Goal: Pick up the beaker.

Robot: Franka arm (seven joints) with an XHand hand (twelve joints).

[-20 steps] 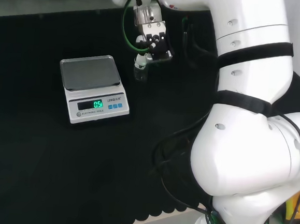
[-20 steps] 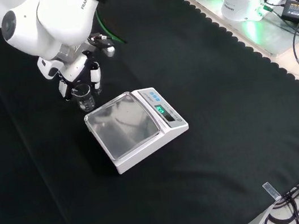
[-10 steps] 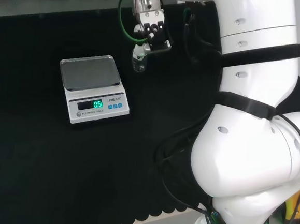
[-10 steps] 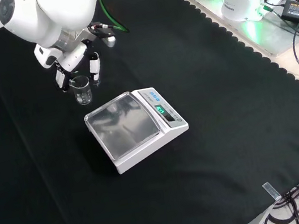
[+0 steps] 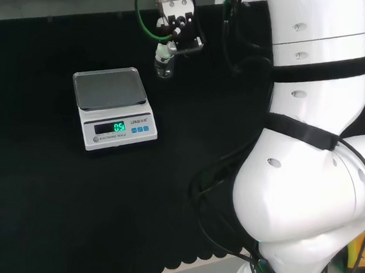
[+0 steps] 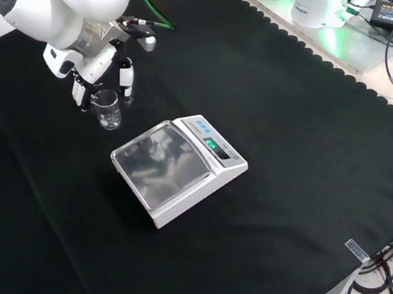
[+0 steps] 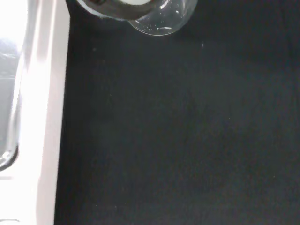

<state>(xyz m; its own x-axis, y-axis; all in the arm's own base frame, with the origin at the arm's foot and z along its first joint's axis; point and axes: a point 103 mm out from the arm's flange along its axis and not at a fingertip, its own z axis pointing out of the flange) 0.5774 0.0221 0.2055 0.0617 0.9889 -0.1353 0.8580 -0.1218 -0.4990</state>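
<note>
The little clear beaker (image 6: 107, 110) is hanging upright in the hand (image 6: 97, 73), with the fingers (image 6: 126, 79) curling down around both sides of it and gripping near the rim. In the front view it's sitting just above and left of the scale (image 6: 179, 167), apart from it, and looks to be clear of the black cloth on the counter (image 6: 293, 138). In the head view the beaker (image 5: 164, 64) is showing just right of the scale's far corner (image 5: 112, 107), under the hand (image 5: 175, 31). From the wrist view the glass (image 7: 161, 18) is peeking in close, with the scale's white edge (image 7: 44, 117) running alongside.
</note>
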